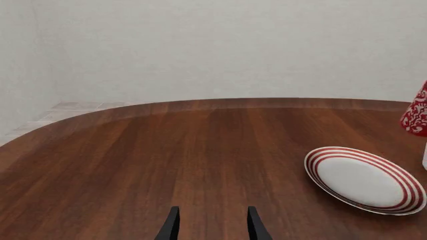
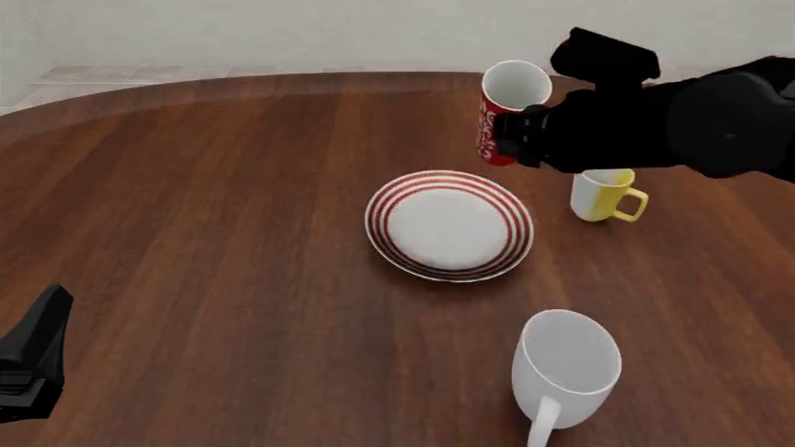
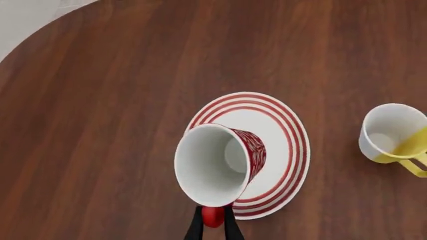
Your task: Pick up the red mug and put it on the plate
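Observation:
The red mug with white pattern and white inside hangs in the air, held by its red handle in my right gripper, which is shut on it. In the front view the mug is above the table, beyond the plate's far right rim. The white plate with red rings lies flat at the table's middle; it also shows in the right wrist view, under the mug, and in the left wrist view. My left gripper is open and empty, low over bare table at the near left.
A small yellow-and-white mug stands right of the plate, and shows in the right wrist view. A large white mug stands at the near right, handle toward me. The round wooden table's far edge curves at the back.

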